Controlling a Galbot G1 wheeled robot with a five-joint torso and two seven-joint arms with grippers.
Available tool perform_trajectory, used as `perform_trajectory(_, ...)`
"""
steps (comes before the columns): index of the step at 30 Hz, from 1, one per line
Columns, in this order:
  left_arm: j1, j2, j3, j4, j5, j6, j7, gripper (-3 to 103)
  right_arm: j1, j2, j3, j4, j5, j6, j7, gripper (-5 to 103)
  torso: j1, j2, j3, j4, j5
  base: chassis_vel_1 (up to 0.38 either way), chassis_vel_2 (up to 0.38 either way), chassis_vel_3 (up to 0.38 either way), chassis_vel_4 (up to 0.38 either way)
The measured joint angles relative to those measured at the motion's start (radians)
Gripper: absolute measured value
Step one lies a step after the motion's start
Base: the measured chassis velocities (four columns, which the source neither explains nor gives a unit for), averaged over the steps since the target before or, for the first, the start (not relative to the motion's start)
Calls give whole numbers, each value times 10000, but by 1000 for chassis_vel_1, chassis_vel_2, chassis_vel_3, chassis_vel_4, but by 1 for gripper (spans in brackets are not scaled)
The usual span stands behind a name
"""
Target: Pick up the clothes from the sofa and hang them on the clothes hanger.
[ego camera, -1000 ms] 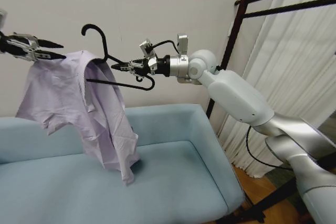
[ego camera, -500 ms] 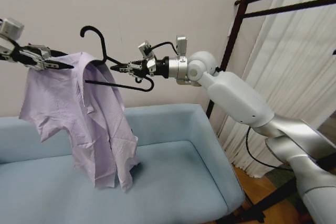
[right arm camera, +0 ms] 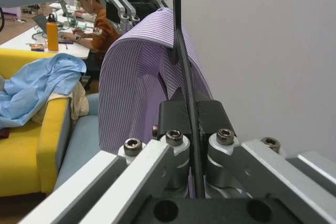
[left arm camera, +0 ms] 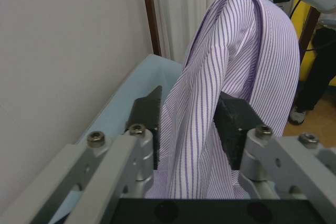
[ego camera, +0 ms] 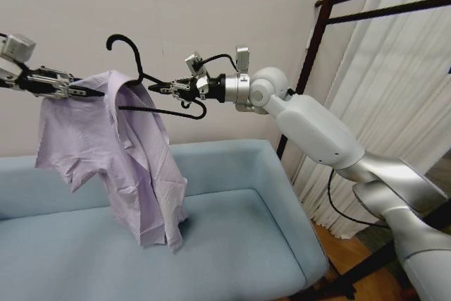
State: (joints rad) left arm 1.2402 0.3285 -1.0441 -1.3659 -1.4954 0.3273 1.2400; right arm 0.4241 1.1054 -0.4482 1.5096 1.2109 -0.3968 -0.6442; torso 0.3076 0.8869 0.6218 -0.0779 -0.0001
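Between the left gripper's [left arm camera: 191, 124] jaws a fold of the striped shirt [left arm camera: 247, 51] lies. From there the cloth is draped over the black hanger [right arm camera: 181, 51], whose wire is clamped in the pressed-together jaws of the right gripper [right arm camera: 189, 113]. The dressing of the hanger is judged to be in hand; next, the shoulder must be drawn over the hanger's free end. Below both jaws a pale blue sofa [ego camera: 232, 244] is seen. Beyond the right gripper stand the dark rack [ego camera: 315, 47], a curtain [ego camera: 402, 103] and a plain wall [ego camera: 211, 5].
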Motion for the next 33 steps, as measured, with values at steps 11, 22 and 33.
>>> perform_trajectory(11, -47, -66, -3, -32, -23, 0, 189, 2, -46, 21, -169, -26, -195, 279, 57, 2, 0, 0, 0, 0, 0, 0, 0, 0, 0)
perform_trajectory(22, -86, -146, -9, -50, -48, 8, 271, 2, -45, -137, -138, -113, -344, 468, 282, 33, 0, 0, 0, 1, 0, 0, 0, 0, 0)
perform_trajectory(33, -125, -337, 7, -53, -32, 11, 302, 2, -627, -863, 504, 160, -74, 444, 873, 72, 0, 0, 0, -2, 3, 0, 0, 0, 0)
